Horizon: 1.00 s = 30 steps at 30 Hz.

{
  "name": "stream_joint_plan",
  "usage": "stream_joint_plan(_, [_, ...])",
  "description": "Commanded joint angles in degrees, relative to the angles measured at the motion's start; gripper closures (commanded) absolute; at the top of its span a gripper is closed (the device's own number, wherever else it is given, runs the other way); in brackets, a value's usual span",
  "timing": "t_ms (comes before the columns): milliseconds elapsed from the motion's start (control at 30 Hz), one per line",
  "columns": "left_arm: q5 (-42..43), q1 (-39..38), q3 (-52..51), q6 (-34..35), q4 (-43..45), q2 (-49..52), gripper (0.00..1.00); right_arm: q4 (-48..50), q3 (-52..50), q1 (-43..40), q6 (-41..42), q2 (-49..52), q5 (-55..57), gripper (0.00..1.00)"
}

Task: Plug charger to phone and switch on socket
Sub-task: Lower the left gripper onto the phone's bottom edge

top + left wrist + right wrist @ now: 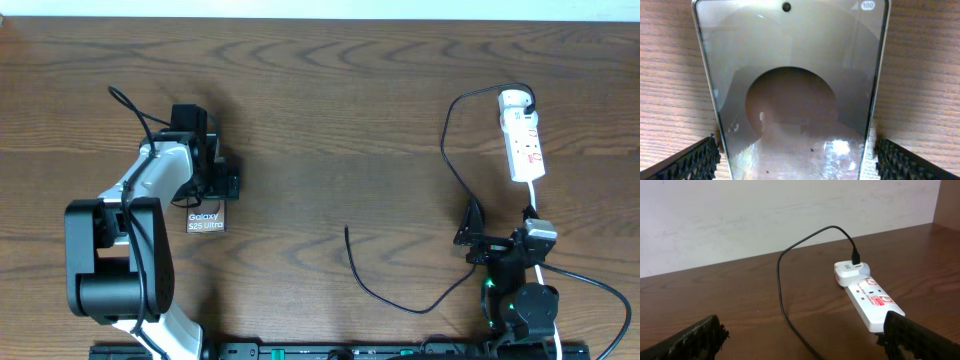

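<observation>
L gripper (796,157) straddles phone (205,221) mid-left of overhead, not pinching; R gripper (802,337) spread wide, empty, below socket (524,140) upper right.

A dark brown wood-grain table (330,110) meets a plain, pale, evenly lit wall (765,215) at its far edge.

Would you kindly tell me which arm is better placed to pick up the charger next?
Right, most likely: the right gripper is open with the charger just ahead of it, whereas the left gripper straddles the phone.
</observation>
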<state>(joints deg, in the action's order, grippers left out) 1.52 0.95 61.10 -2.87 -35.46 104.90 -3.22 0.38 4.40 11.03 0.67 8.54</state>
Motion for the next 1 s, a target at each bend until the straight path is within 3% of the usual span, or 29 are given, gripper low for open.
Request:
stream_joint_plan(0, [-0.72, 0.09, -1.38, -0.57, 0.20, 0.44, 0.02, -0.26, -0.07, -0.46, -0.83, -0.33, -0.11, 0.01])
stream_joint_plan(633, [-0.48, 0.09, -4.13, -2.08, 0.37, 0.44, 0.02, -0.26, -0.07, -0.46, -0.83, -0.33, -0.11, 0.01])
stream_joint_plan(800, [6.27, 0.09, -5.07, -5.31, 1.31, 0.44, 0.02, -0.26, -0.07, -0.46, -0.83, -0.33, -0.11, 0.01])
stream_joint_plan(967, [4.70, 0.09, -5.07, -5.46, 1.22, 0.44, 0.02, -0.26, -0.07, -0.46, -0.83, -0.33, -0.11, 0.01])
